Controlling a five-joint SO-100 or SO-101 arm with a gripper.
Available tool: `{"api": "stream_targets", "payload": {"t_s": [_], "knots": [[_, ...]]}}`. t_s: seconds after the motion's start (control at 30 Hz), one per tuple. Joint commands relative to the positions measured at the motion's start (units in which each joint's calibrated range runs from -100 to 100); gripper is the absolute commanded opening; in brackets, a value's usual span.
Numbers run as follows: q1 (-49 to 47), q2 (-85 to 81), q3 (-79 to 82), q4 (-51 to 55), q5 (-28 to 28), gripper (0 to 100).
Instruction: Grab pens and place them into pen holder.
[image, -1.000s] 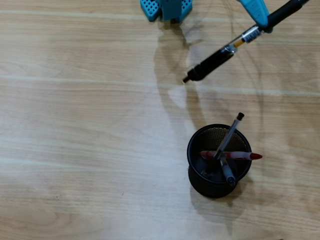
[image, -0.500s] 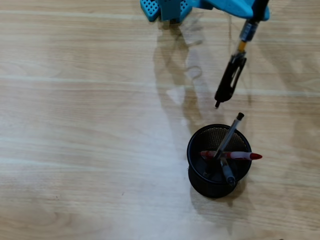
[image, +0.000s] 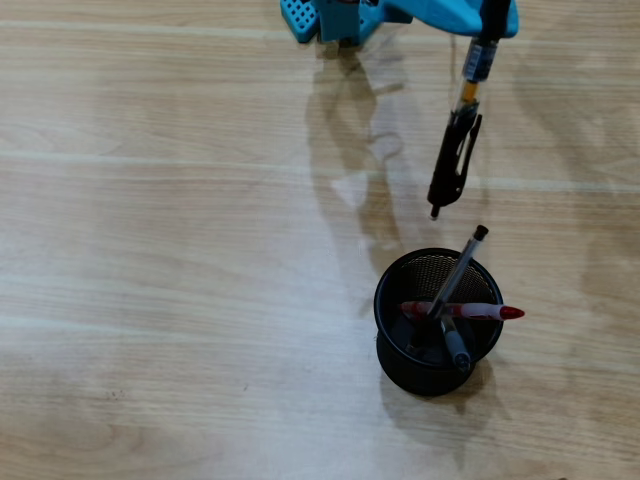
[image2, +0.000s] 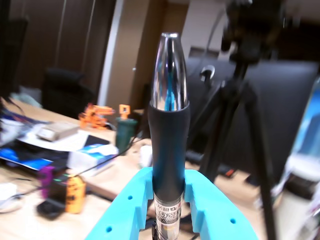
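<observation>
The turquoise plastic claw (image2: 167, 197) pinches a black pen with a silver band (image: 455, 160), its tip hanging just above-left of the round black wire-mesh pen holder (image: 400, 355), which holds three pens.

No text, label or number can be read in either view. In the wrist view the black pen (image2: 168, 145) carries a small printed band low on its barrel, between the blue fingers (image2: 210, 210), but the print is too blurred to make out.
</observation>
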Motion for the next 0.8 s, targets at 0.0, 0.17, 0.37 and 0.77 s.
{"api": "stream_targets", "payload": {"t_s": [0.0,0.17,0.37,0.77], "knots": [[1.50,-2.93,1.66,-0.54,-3.99,3],[2.60,-2.93,5.74,-0.54,-8.50,2],[4.43,-2.84,12.70,-0.54,-8.50,2],[4.80,-1.91,18.41,-0.44,-8.55,2]]}}
